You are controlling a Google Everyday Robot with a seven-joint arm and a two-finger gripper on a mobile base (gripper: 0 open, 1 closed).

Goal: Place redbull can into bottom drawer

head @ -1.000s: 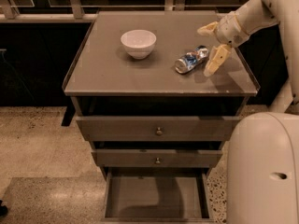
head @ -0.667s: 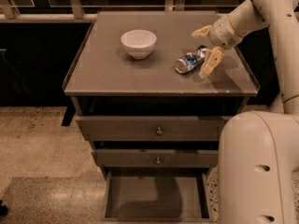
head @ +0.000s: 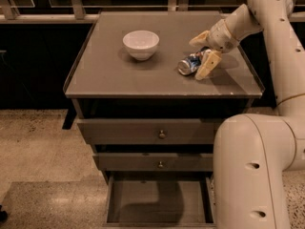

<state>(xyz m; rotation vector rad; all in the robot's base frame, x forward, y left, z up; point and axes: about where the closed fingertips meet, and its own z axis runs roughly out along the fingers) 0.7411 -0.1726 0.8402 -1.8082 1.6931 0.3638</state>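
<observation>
The redbull can [head: 189, 64] lies on its side on the right half of the cabinet top, blue and silver, crinkled. My gripper [head: 203, 52] is open around the can's right end, with one finger [head: 198, 38] behind it and the other finger [head: 207, 65] in front of it. The can rests on the surface. The bottom drawer [head: 157, 205] is pulled out below the two upper drawers, and its flat floor is bare.
A white bowl [head: 141, 44] stands on the left-middle of the cabinet top [head: 105, 75]. Two shut upper drawers with round knobs [head: 162, 134] face me. My arm's large pale body [head: 250, 171] covers the lower right, beside the open drawer's right side.
My gripper has moved left and closer to the can, so that its fingers now straddle the can's right end. The can, bowl and drawers have not moved.
</observation>
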